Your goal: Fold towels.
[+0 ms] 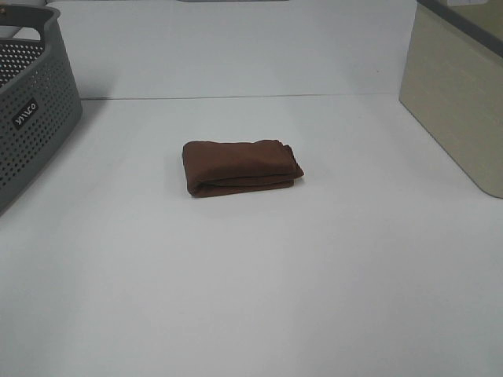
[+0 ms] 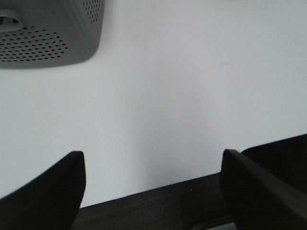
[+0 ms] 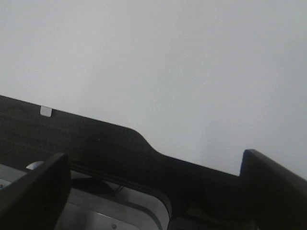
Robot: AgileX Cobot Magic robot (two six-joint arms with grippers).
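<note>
Far left — grey perforated basket (image 1: 31, 110). My left pincer (image 2: 153, 184) stands released, grasping nothing. Centre of the white table (image 1: 259, 298) — brown towel (image 1: 240, 167), folded into a thick bundle. Far right, beige bin (image 1: 460, 94). My right pincer (image 3: 156, 191) is released too.

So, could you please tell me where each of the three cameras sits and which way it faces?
Exterior high: mounted high off the arms, looking down on the white table with the folded brown towel; no part of the robot shows.
Left wrist: on the left arm, facing the table's edge; the open left gripper frames the view.
Right wrist: on the right arm, over the table's edge; the open right gripper shows.
Shared: exterior and left wrist both show the grey perforated basket.
</note>
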